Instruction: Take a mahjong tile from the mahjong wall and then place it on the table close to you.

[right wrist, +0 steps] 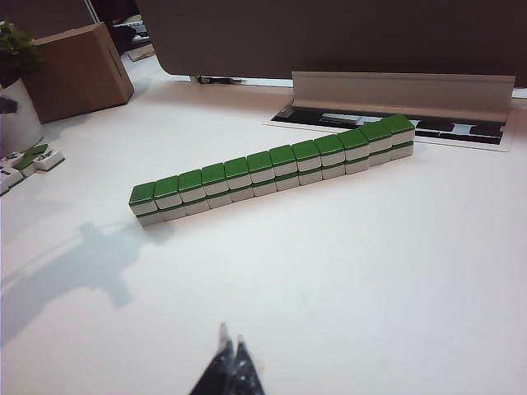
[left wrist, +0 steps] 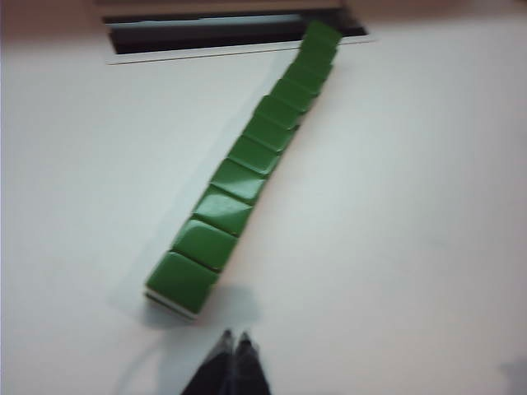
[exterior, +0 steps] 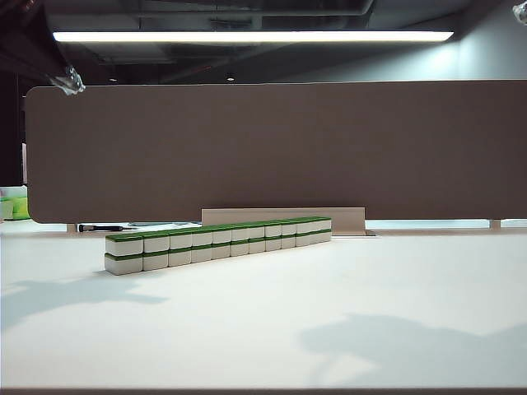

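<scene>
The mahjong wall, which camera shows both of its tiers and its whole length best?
The right wrist view: the mahjong wall appears sharp, end to end, both tiers visible. The exterior view shows both tiers but foreshortened. The left wrist view is blurred, showing mostly green tops.

Brown-grey partition board (exterior: 272, 152) upright across the far side, wide and plain. Just in front of its foot, a pale beige angled tray (right wrist: 399, 86) — long, low, with dark slots showing beneath it. Left of the partition board, a brown cardboard box (right wrist: 78, 70); nearer than that, a white pot with a green plant (right wrist: 16, 90) and a few loose green-and-white tiles (right wrist: 33, 158). Above the partition board, a long ceiling light strip (exterior: 251, 36) — bright, level.
</scene>
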Robot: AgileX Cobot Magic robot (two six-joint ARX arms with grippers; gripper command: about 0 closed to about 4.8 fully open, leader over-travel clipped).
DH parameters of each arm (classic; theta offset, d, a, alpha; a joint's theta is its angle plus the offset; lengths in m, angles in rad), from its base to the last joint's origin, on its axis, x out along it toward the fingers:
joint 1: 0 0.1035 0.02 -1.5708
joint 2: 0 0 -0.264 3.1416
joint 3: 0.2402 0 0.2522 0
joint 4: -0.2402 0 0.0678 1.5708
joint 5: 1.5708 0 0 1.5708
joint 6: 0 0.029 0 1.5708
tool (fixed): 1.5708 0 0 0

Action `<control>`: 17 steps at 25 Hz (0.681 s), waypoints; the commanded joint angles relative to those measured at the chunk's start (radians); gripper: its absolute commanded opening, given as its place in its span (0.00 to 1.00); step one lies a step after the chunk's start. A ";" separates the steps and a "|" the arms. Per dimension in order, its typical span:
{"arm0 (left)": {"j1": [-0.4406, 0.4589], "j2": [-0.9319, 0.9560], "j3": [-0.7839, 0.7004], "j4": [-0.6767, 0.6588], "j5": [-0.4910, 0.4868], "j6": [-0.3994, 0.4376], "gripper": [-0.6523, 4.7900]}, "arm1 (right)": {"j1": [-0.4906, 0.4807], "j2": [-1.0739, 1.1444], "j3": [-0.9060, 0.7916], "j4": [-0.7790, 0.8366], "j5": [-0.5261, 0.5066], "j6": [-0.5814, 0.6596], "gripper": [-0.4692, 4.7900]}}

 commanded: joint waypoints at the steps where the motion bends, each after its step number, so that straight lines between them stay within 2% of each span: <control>1: -0.016 0.001 0.002 0.018 -0.079 0.061 0.11 | 0.000 0.000 0.005 0.011 -0.002 0.001 0.09; 5: -0.016 0.049 0.035 0.004 -0.082 0.070 0.11 | 0.000 0.000 0.005 0.010 -0.002 0.001 0.09; 9: -0.016 0.163 0.161 -0.101 -0.081 0.098 0.11 | 0.000 0.000 0.005 0.009 -0.002 0.001 0.09; 17: -0.016 0.269 0.262 -0.130 -0.110 0.152 0.11 | 0.000 0.000 0.005 0.009 -0.002 0.001 0.09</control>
